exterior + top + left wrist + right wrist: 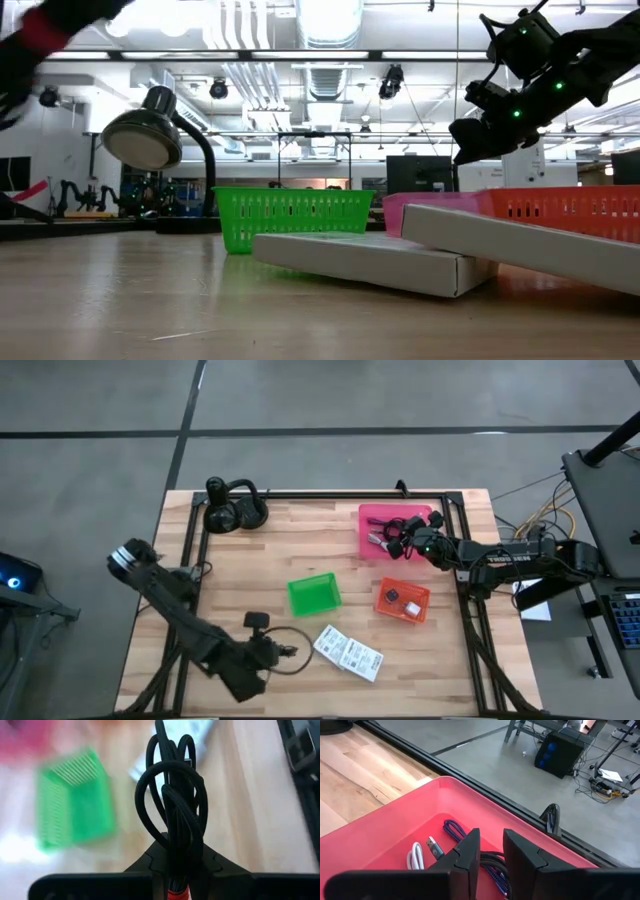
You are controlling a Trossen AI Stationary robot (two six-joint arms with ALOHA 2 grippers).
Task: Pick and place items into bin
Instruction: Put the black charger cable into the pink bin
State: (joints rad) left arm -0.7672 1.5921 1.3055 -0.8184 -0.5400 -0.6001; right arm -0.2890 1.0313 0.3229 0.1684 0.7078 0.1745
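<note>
My left gripper (272, 653) is near the table's front edge, left of the middle, shut on a coiled black cable with a red piece (172, 795). The coil's loop (292, 652) sticks out past the fingers toward two white flat packets (347, 652) lying on the wood. A green bin (314, 594) stands in the middle of the table. My right gripper (491, 855) hovers over the pink bin (372, 520) at the far right, its fingers a narrow gap apart and holding nothing that I can see. Purple, white and black cables (451, 829) lie in the pink bin. My left gripper pinches the bundled cable between its two fingers at the end of the coil near the red piece (175, 892). The fingers slant down toward the table's right side. The loops stand out beyond the fingertips, bunched together, and look clear of the table.
A black desk lamp stands at the far left corner. An orange bin (403, 600) with small pieces stands right of the green bin. A black frame rail (470, 610) runs around the table. Bare wood lies between the green bin and the lamp.
</note>
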